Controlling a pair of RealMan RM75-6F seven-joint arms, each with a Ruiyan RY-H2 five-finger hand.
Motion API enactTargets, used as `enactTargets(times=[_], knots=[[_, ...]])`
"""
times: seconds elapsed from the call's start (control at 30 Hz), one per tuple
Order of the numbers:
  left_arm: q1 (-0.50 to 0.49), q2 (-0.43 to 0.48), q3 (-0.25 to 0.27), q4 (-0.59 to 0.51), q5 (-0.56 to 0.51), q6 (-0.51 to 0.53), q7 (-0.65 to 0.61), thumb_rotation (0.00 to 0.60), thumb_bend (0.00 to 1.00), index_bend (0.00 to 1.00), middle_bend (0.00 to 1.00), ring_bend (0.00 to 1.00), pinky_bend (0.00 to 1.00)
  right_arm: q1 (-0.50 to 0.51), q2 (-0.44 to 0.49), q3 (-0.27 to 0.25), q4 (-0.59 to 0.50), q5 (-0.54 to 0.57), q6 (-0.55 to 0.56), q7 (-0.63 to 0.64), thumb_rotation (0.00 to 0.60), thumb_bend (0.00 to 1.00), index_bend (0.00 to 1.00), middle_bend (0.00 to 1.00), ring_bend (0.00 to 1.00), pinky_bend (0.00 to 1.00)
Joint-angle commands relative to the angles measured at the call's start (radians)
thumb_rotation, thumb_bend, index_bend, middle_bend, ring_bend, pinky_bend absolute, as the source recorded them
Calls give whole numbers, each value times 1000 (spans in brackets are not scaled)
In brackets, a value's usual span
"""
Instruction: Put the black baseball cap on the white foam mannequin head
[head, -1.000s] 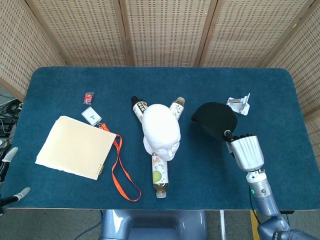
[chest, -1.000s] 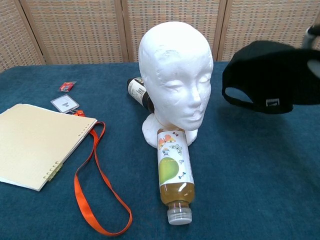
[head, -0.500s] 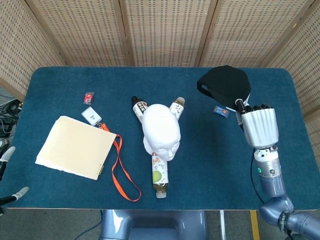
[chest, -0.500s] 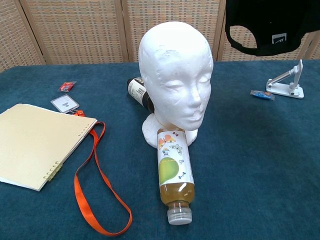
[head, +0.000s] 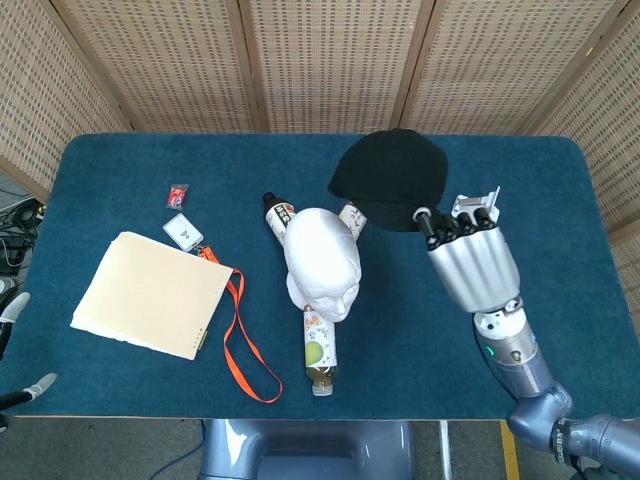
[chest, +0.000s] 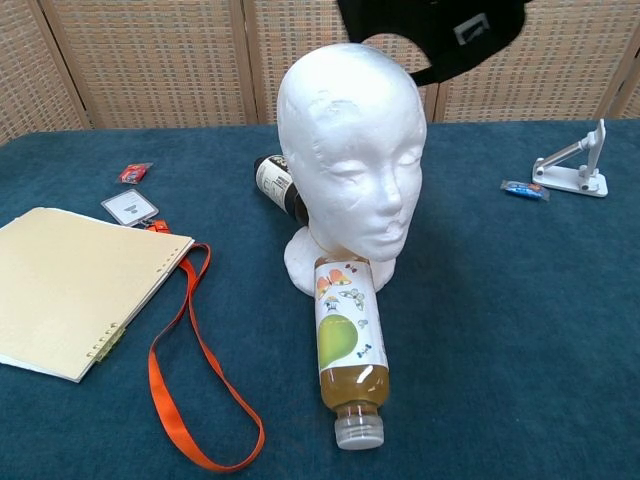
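The white foam mannequin head stands upright at the table's middle, facing the near edge. My right hand holds the black baseball cap in the air, above and just behind-right of the mannequin head. In the chest view the cap hangs at the top edge, its strap opening facing the camera, and the hand itself is out of that frame. My left hand shows only as fingertips at the far left edge of the head view, away from everything.
A juice bottle lies in front of the mannequin and two more bottles lie behind it. A notebook, orange lanyard and badge sit left. A white stand and small wrapper sit right.
My right hand has lifted the cap off the table and carried it left, from the table's right side to above and behind the mannequin head.
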Motion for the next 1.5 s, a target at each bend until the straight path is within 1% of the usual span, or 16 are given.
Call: enactTargets(times=[0.03, 0.13, 0.27, 0.4, 0.47, 0.67, 0.77, 0.9, 1.0, 1.1, 1.27, 1.4, 1.5], knots=[[1, 0, -1, 1, -2, 2, -2, 600, 0, 0, 0, 0, 0, 45, -18, -14, -8, -47, -36, -41, 600, 572, 828, 1000, 1000, 1000], [-1, 1, -3, 1, -8, -1, -6, 600, 0, 0, 0, 0, 0, 73, -41, -4, -4, -36, -61, -66, 600, 571, 825, 1000, 1000, 1000], [-3, 3, -5, 2, -13, -5, -9, 600, 0, 0, 0, 0, 0, 106, -69, 21, 0, 4, -91, -95, 600, 571, 824, 1000, 1000, 1000], [-5, 5, -8, 1, -20, -10, -12, 600, 0, 0, 0, 0, 0, 142, -105, 60, -5, 71, -122, -148, 600, 571, 824, 1000, 1000, 1000], [-6, 6, -8, 1, -23, -11, -16, 600, 0, 0, 0, 0, 0, 154, -121, 70, -15, 101, -130, -169, 600, 570, 824, 1000, 1000, 1000], [-7, 9, -9, 3, -23, -12, -25, 600, 0, 0, 0, 0, 0, 165, -157, 64, -55, 148, -133, -202, 600, 569, 824, 1000, 1000, 1000], [-9, 8, -7, 2, -20, -17, -20, 600, 0, 0, 0, 0, 0, 179, -190, 70, -88, 181, -132, -241, 600, 569, 823, 1000, 1000, 1000], [-6, 9, -4, 1, -12, -9, -22, 600, 0, 0, 0, 0, 0, 193, -212, 66, -100, 204, -141, -301, 600, 569, 824, 1000, 1000, 1000], [-1, 13, -4, 3, -9, 0, -36, 600, 0, 0, 0, 0, 0, 192, -222, 47, -108, 205, -141, -331, 600, 569, 823, 1000, 1000, 1000], [0, 18, -3, 7, -8, 5, -55, 600, 0, 0, 0, 0, 0, 175, -221, 16, -114, 195, -128, -354, 600, 569, 823, 1000, 1000, 1000], [1, 26, -1, 13, -2, 7, -77, 600, 0, 0, 0, 0, 0, 112, -218, -54, -155, 200, -83, -398, 600, 568, 824, 1000, 1000, 1000], [3, 25, 2, 13, 7, 12, -75, 600, 0, 0, 0, 0, 0, 70, -196, -120, -179, 162, -63, -403, 600, 568, 824, 1000, 1000, 1000], [3, 24, 4, 11, 11, 11, -70, 600, 0, 0, 0, 0, 0, 46, -191, -148, -187, 155, -52, -416, 600, 569, 824, 1000, 1000, 1000]])
